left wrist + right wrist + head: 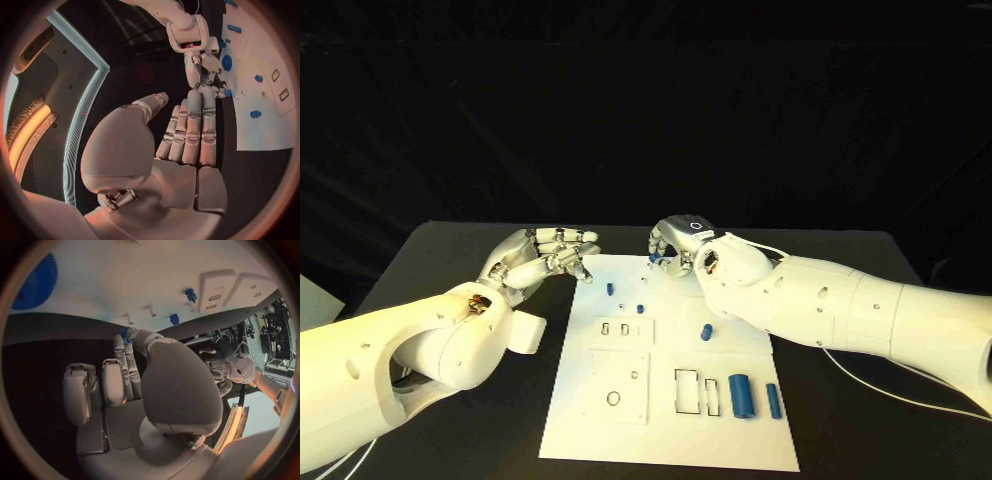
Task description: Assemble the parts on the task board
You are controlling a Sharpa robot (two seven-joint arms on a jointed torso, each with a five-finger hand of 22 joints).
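On black desk (459, 250), centre: white task board (661, 430), long axis running near to far. At near right of board, two blue cylindrical parts lying flat side by side, the thicker one (741, 395) left of the thinner one (773, 400), long axes both near to far, just right of two rectangular recesses (698, 392). Further up the board, a short blue part (707, 331) lying slightly tilted; two small blue pegs (610, 288) and (640, 307) standing near the far end. Recesses on raised plates at left of board: contents not discernible.

At far left corner of board: left robot hand (545, 255), fingers curled inward, thumb beside them; nothing seen held in left wrist view (187, 135).

At far edge of board: right robot hand (687, 245), fingertips pressed together on a small blue part (125, 333), orientation of that part not determinable.
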